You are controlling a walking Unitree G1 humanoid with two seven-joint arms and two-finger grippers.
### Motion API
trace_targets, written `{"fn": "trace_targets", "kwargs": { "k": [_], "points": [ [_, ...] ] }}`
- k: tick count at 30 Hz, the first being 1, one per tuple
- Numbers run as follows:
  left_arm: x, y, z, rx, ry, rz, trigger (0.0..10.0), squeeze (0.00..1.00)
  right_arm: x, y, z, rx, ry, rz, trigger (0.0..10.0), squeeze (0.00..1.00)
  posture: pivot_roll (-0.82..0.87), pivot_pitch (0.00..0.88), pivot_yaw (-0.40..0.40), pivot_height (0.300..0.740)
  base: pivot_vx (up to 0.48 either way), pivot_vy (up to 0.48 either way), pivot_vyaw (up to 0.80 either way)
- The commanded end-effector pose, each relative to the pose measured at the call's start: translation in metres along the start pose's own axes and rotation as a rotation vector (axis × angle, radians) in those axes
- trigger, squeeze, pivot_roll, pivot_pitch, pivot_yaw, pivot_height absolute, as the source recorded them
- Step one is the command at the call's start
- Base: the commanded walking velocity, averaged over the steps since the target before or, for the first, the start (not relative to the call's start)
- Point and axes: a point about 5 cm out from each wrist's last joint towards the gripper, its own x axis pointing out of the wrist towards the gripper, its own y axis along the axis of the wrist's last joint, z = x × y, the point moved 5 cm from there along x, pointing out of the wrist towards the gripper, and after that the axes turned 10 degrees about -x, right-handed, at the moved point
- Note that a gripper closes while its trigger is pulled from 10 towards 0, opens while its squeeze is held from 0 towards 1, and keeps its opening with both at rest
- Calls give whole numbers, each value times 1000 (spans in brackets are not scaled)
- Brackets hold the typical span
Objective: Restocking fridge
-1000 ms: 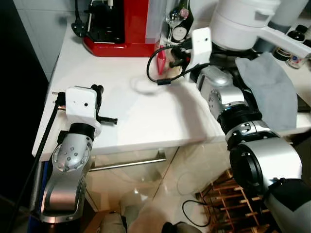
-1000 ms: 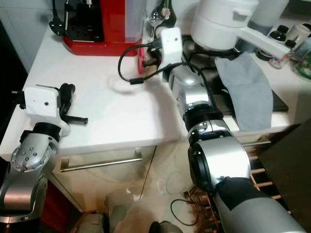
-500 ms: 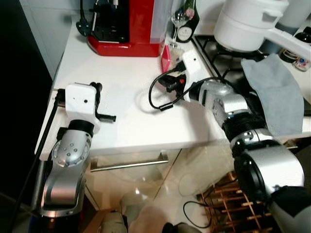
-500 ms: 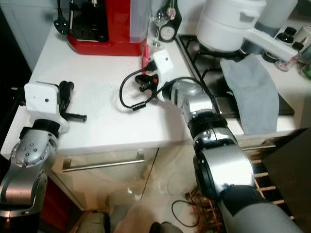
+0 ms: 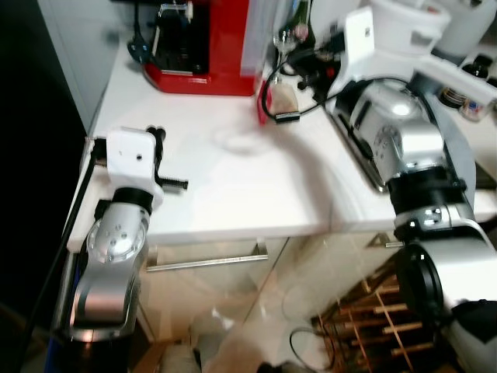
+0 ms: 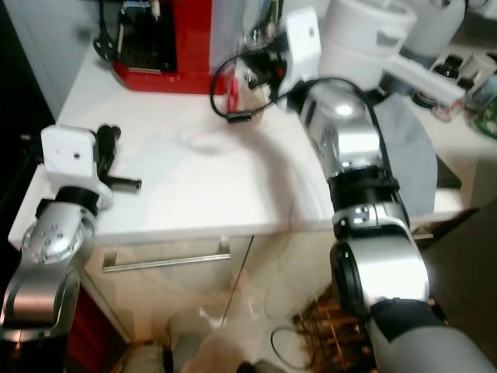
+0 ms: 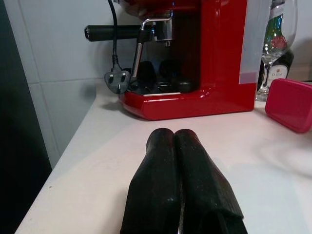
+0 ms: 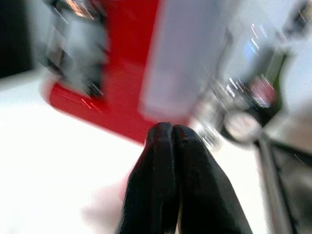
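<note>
Silver jointed arms; white camera boxes at wrists; black cables; left tool [image 7: 178, 187] black, two-fingered.

right gripper [image 8: 171, 134] lifts from mid-frame counter to upper centre, fingers pressed together, beside red coffee machine [image 5: 208, 43].

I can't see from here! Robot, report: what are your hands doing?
Left gripper shut, empty, low over white counter. Right gripper shut, empty, raised near red coffee machine. Pink container and wine glass beside machine. No fridge seen.
</note>
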Motion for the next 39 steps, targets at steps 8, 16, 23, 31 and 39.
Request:
{"fn": "trace_targets", "kwargs": {
  "k": [8,16,23,31,39],
  "points": [
    [-27,-1,-11,49,16,-49,10000,0,10,-30,-5,-145,-172,-128,10000,137,295,116,-118,740,0,0,0],
    [-40,-1,-19,90,18,-97,10000,0,17,-10,-3,-374,-236,-92,10000,133,327,187,-108,740,0,0,0],
    [-45,-2,-18,89,16,-122,10000,0,17,-24,-13,-373,-172,-149,10000,137,318,204,-111,740,0,0,0],
    [-43,-4,-16,79,9,-133,10000,0,14,-55,-66,60,156,-223,10000,133,298,200,-111,740,0,0,0],
    [-33,-2,-16,56,23,-108,10000,0,11,-8,-100,235,535,-13,10000,141,256,159,-117,740,0,0,0]
  ]
}}
